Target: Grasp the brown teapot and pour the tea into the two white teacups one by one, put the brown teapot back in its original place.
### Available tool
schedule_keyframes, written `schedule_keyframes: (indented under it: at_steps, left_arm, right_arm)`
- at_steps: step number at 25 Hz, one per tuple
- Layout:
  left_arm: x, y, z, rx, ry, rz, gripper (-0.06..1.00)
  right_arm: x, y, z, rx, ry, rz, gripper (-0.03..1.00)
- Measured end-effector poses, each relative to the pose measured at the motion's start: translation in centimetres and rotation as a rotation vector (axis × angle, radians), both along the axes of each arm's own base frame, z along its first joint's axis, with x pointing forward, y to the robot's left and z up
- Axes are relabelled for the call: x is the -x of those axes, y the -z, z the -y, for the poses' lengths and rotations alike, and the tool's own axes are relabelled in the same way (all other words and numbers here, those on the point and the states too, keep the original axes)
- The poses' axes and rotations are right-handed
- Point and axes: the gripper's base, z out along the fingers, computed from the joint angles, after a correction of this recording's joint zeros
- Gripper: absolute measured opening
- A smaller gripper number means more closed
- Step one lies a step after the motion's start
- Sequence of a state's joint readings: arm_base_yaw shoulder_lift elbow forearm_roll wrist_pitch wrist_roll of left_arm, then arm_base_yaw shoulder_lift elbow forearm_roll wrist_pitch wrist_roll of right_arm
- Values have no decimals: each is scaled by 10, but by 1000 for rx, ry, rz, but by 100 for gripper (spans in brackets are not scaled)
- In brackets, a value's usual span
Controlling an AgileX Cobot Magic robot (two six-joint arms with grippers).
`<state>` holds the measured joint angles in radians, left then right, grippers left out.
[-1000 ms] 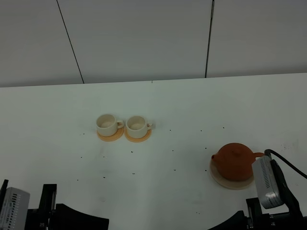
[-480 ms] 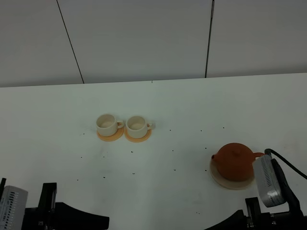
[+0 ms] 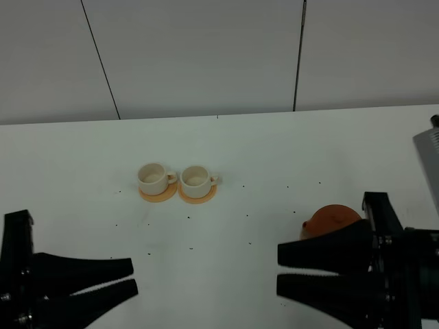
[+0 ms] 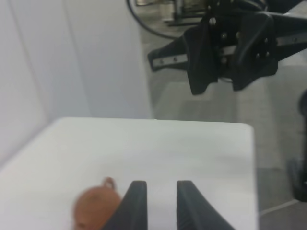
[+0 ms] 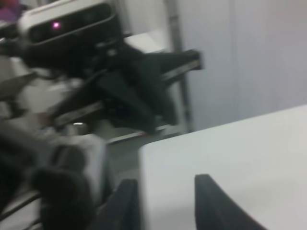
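Note:
The brown teapot sits at the right of the white table, its lower half and the disc under it hidden behind my right gripper. That gripper points left, its fingers a little apart with nothing between them; the blurred right wrist view shows my right gripper over bare table. The two white teacups stand side by side on orange coasters, left of centre. My left gripper lies low at the front left, pointing right, narrowly open and empty. The left wrist view has my left gripper far from the teapot.
The table is white with small dark specks and ends at a grey wall behind. In the left wrist view the table's edge shows, with the other arm beyond it. The right wrist view is blurred.
Both arms have swung up into the exterior high view, fingers pointing toward the middle. The right gripper now covers the teapot's lower half. Teapot and cups have not moved.

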<state>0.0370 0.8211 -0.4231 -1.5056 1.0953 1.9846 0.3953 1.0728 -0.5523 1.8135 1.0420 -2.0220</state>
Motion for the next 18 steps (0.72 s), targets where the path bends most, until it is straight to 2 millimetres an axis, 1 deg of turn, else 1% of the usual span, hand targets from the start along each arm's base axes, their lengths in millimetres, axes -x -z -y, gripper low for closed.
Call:
schedule_keyframes:
  at_steps: [2,5,8,11,14,15,16,18]
  left_arm:
    - [5,-11,-3,-4,-103,37,21]
    - [13,-25,-12,-3,-305,90,21]
    - [29,-35,-25,15,-522,152,21]
    - [51,-41,-37,69,-701,197,21]
    - [74,-42,-45,107,-805,219,21]
    - [80,-42,-47,87,-833,219,21]
    - [86,-44,-48,91,-857,194,21]
    - [97,-47,-55,37,-940,117,21]
  right_arm:
    - [-4,-4,4,25,94,-4,24]
    - [-13,-2,10,67,238,-46,24]
    - [-19,1,13,94,316,-69,24]
    - [-20,1,14,99,331,-74,24]
    - [-20,1,14,99,332,-76,24]
    - [-20,1,14,99,333,-76,24]
    - [-20,1,14,99,333,-77,24]
    - [-20,1,14,97,335,-85,24]
